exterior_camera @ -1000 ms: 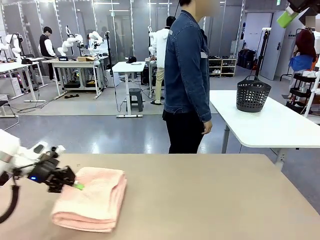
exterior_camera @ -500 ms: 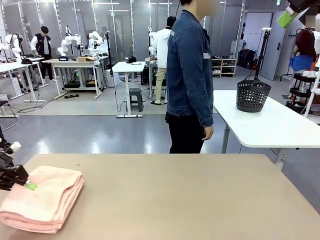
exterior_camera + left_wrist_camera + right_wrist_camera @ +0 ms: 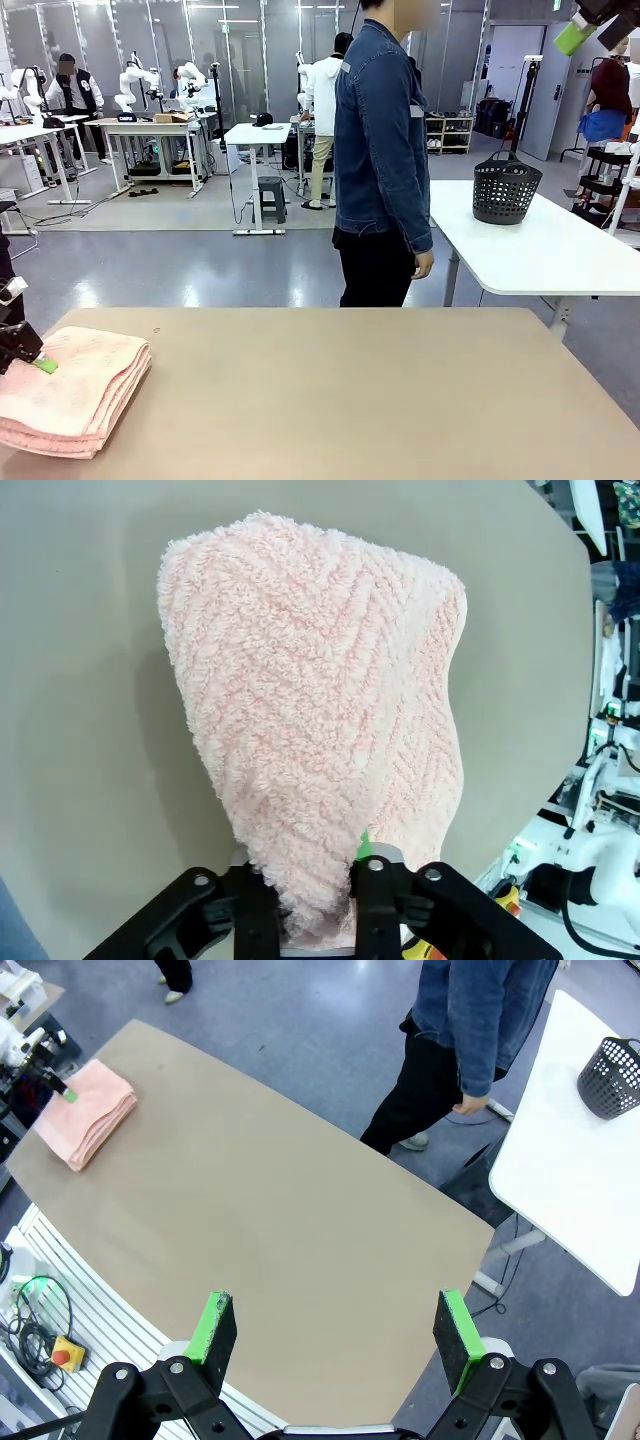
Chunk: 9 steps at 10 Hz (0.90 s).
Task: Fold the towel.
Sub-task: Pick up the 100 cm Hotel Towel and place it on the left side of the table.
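The towel (image 3: 70, 390) lies folded in a thick stack at the left end of the tabletop (image 3: 380, 400). The left pincer (image 3: 318, 900) is at its near edge, the fingers narrowly apart with the terry folds between them, a green pad (image 3: 44, 366) touching the cloth. The right pincer (image 3: 335, 1335) hangs high above the tabletop, spread wide, holding nothing. A person (image 3: 385, 150) stands beyond the far edge.

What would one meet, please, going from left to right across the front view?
Left hand at the towel's edge → folded pink towel → bare tan table → person in a denim jacket beyond it → dark basket on the white table.
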Each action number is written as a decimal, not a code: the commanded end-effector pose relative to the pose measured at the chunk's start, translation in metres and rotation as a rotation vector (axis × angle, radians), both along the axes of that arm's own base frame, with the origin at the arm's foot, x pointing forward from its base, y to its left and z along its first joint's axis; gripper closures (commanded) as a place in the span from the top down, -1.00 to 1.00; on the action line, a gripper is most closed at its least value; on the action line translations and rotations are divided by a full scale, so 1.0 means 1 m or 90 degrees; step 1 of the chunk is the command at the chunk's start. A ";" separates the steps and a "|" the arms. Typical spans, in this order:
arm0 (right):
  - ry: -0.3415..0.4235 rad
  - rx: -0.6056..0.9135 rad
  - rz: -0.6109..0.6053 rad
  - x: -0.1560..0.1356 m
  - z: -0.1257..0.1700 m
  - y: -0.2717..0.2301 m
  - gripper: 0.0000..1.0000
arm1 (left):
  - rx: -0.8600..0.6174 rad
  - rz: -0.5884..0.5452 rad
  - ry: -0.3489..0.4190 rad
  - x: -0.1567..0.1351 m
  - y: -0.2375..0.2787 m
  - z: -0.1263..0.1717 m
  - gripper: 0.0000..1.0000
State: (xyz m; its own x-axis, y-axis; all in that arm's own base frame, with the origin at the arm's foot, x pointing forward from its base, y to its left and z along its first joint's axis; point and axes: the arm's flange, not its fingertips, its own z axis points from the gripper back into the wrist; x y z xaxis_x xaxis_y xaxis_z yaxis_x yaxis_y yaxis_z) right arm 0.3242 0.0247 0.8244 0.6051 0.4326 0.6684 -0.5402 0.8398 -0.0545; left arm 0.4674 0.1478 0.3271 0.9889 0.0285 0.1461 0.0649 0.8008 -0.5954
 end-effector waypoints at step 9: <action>0.005 -0.002 -0.003 0.000 0.001 0.000 1.00 | 0.134 0.080 -0.045 -0.029 -0.037 0.051 1.00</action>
State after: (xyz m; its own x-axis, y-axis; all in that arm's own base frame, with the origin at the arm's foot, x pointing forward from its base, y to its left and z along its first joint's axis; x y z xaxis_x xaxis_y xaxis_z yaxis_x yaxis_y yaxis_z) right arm 0.3242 0.0247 0.8243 0.6051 0.4327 0.6684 -0.5403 0.8397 -0.0545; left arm 0.4485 0.1232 0.3748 0.9706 0.1096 0.2145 -0.0047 0.8990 -0.4379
